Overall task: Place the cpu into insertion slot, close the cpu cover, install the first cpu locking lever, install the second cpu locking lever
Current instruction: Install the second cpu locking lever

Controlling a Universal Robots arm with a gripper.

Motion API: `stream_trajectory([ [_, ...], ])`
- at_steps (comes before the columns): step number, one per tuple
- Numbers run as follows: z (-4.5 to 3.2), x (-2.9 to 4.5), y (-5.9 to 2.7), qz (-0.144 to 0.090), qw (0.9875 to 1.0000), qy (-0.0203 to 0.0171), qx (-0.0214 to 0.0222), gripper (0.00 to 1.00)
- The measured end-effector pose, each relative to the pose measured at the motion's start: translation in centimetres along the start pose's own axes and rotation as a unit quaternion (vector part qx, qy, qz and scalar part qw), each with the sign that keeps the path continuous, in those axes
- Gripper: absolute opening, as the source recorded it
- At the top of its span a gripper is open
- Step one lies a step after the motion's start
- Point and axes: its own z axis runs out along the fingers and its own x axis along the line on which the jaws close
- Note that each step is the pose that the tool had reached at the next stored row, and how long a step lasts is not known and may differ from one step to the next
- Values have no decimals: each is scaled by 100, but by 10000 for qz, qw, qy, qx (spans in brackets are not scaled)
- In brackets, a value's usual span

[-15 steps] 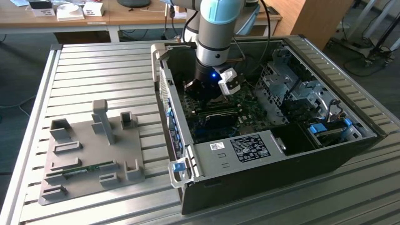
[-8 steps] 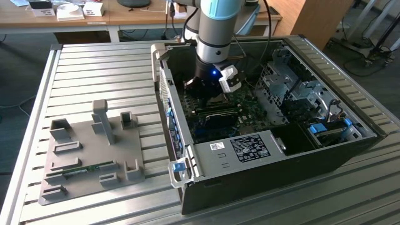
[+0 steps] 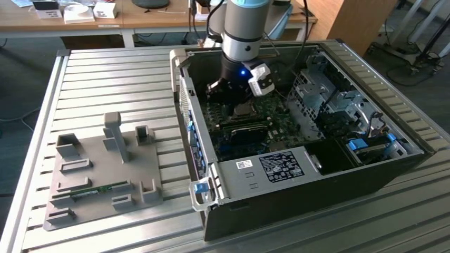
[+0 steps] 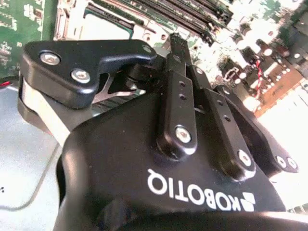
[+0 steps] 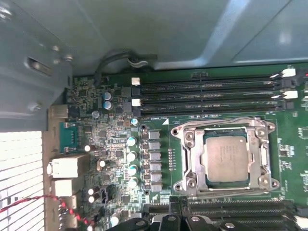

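The cpu [image 5: 226, 158] lies flat in the insertion slot [image 5: 188, 161], with the cpu cover [image 5: 262, 129] around it. The gripper [image 4: 176, 42], fingers clenched with nothing between them, hangs just beside the socket.

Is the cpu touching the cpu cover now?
Touching. In the first wrist view the cpu cover lies closed, its silver frame lying over the edges of the cpu in the insertion slot.

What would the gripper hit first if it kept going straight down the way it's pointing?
Most likely the green motherboard near the memory slots, beside the cpu in its socket; exact depth is unclear.
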Motion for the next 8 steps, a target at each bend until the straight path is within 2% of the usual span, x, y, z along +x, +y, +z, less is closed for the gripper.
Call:
stream_trajectory([
  [5,-6,0,0,0,10000,-1,-1,11],
  [8,-5,-49,3,0,10000,0,0,11],
])
